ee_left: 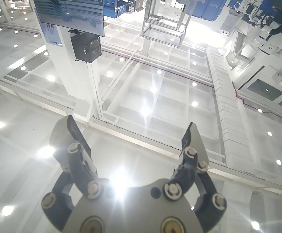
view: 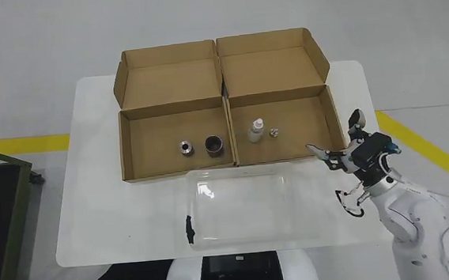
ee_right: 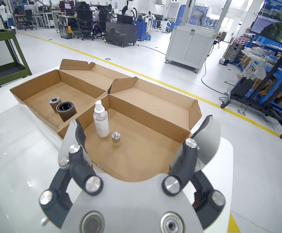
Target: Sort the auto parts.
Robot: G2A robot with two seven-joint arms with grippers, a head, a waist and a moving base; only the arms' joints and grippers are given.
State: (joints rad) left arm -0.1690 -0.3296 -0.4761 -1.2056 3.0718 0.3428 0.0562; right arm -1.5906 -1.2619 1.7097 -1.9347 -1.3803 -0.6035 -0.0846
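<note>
Spray bottle and a small metal-capped vial stand side by side in the right cardboard box, just ahead of the right gripper, which hangs spread and empty. Farther off, two dark cylinders stand in the adjoining left cardboard box. The left gripper, also spread wide and empty, points at the ceiling.

no readable text or numbers anywhere; mark on spray bottle too small.

brown boxes, white table, dark cylinder
</note>
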